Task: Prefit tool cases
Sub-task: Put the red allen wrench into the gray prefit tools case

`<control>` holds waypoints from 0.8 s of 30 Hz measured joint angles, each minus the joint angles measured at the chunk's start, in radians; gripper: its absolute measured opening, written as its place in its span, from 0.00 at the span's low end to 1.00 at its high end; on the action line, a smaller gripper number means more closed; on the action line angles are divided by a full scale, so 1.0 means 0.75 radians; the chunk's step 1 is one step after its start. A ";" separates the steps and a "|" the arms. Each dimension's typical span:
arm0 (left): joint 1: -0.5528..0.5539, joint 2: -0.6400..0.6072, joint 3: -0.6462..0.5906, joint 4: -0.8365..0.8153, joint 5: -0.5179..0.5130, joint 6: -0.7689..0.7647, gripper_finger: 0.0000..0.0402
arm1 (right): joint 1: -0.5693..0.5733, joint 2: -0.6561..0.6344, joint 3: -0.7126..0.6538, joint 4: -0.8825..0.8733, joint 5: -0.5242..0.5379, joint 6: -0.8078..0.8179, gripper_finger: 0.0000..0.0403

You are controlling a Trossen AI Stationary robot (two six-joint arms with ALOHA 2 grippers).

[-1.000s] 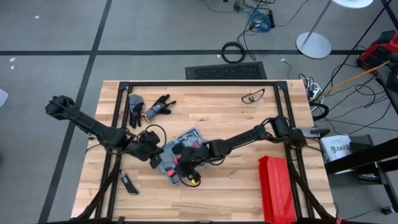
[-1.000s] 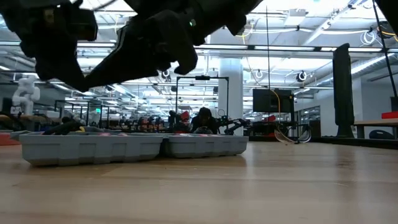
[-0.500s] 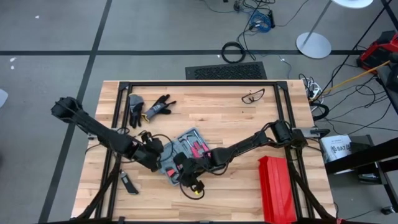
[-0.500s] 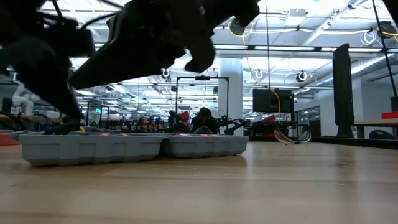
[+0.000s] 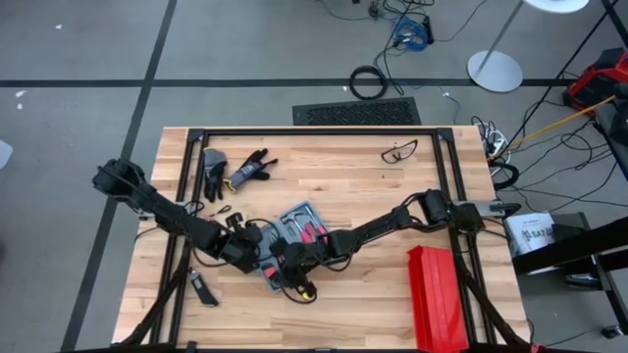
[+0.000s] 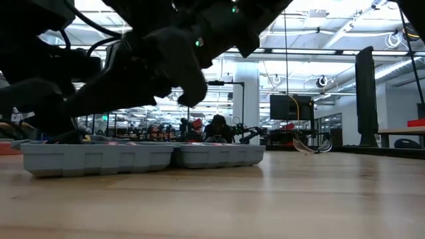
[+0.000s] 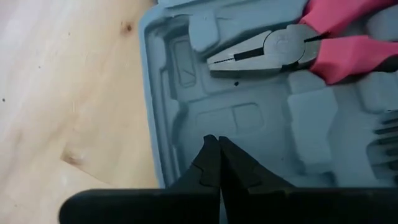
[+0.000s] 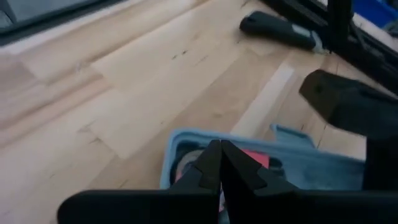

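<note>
The tool case [image 7: 261, 118] lies open holding pink-handled pliers [image 7: 311, 46], several slots bare, so fitting looks unfinished. The left gripper [image 7: 214, 144] and right gripper [image 8: 219, 149] hover over it, both pinched closed on nothing.

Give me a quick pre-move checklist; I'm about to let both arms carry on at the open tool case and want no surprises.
1. Tool case lies open and flat on the table: ok.
2. Left gripper shut, empty, over an empty moulded slot: ok.
3. Right gripper shut, holding nothing visible: ok.
4. Pink-handled pliers seated in their slot: ok.
5. Clearance between the two grippers over the case: cannot tell.
</note>
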 joint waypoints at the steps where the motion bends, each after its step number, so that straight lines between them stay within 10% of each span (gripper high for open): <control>1: 0.000 0.001 0.000 0.001 0.000 -0.015 0.00 | -0.007 0.005 0.001 0.012 -0.014 0.006 0.00; 24: -0.016 0.001 -0.001 0.110 -0.003 -0.030 0.00 | -0.023 0.096 0.000 0.073 -0.015 0.041 0.00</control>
